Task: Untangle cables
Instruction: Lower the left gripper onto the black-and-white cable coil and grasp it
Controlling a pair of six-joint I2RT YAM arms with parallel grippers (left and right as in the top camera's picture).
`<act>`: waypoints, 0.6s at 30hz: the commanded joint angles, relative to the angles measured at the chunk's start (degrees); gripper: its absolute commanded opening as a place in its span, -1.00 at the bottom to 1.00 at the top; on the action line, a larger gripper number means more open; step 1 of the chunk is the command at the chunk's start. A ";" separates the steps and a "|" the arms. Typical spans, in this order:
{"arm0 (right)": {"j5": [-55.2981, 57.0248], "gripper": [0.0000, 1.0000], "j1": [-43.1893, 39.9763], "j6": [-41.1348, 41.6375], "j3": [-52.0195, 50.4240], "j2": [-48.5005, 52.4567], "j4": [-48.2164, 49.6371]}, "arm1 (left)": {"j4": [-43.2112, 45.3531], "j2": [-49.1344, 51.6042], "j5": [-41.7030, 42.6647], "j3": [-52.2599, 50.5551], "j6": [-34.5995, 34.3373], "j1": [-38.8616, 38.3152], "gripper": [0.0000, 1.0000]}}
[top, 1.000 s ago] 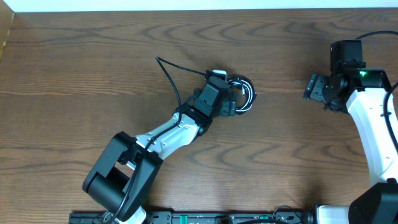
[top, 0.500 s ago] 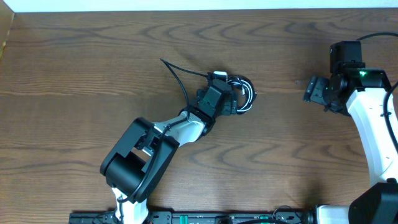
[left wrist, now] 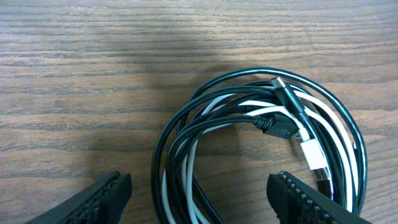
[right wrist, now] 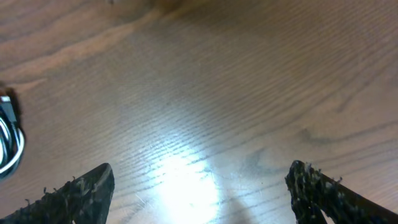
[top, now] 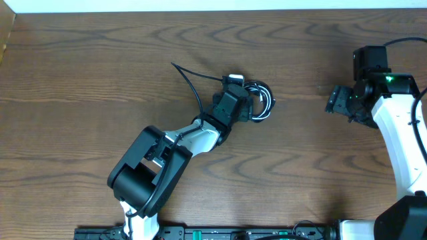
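Note:
The cables (top: 265,100) lie on the table as one small coil of black and white strands wound together. In the left wrist view the coil (left wrist: 249,102) fills the middle, with a black plug (left wrist: 278,128) and a white plug (left wrist: 314,158) lying inside the loop. My left gripper (top: 248,107) is low over the coil's left side. It is open, and its fingertips (left wrist: 115,190) stand either side of several strands without pressing them. My right gripper (top: 335,100) is open over bare wood to the right of the coil, holding nothing. The coil's edge (right wrist: 9,140) shows at the far left of the right wrist view.
The thick black lead of the left arm (top: 190,83) arcs up and left behind the wrist. The wooden table (top: 100,80) runs to a pale back edge (top: 213,5). The right arm's white links (top: 400,140) fill the right side.
The left arm's lower links have swung in toward the coil while its gripper stayed over the cables. The right gripper has shifted slightly.

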 commanded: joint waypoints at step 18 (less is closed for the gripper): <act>-1.86 0.72 0.33 -0.57 0.85 0.17 -1.05 | 0.79 1.66 23.41 0.50 2.47 7.13 0.60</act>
